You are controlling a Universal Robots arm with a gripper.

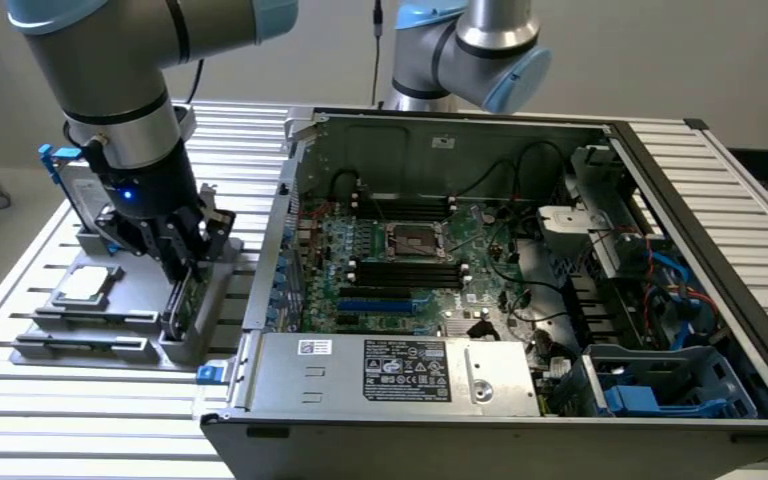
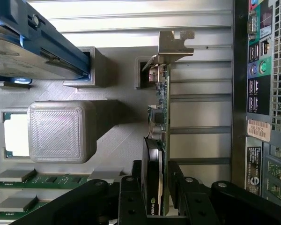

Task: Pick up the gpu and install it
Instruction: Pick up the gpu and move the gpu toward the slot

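While the arm hangs over the gray holder [image 1: 124,352] on the slatted table [image 1: 64,425], the gripper [image 1: 187,275] is down at the holder's edge nearest the computer case [image 1: 451,135]. The gpu [image 1: 181,305] stands on its long edge in a slot along that edge, seated in the holder, not lifted.

From the wrist view, the gpu [image 2: 160,117] runs straight away from the gripper [image 2: 154,165], with the green board on one face and the black rounded cover on the other. Its silver bracket [image 2: 175,42] is at the far end, by the holder's corner post. The two black fingers [image 2: 136,174] straddle the near end of the card, one on each face. The jaws are part open and released, just beside the card rather than clamped on it.

Elsewhere on the holder, a hard drive [image 1: 71,175] in a blue frame stands at the far corner. A square silver chip [image 1: 87,285] lies toward the middle, and memory sticks [image 1: 84,345] lie along the near edge. The case's rear panel with its ports [image 2: 267,93] runs just beside the holder.
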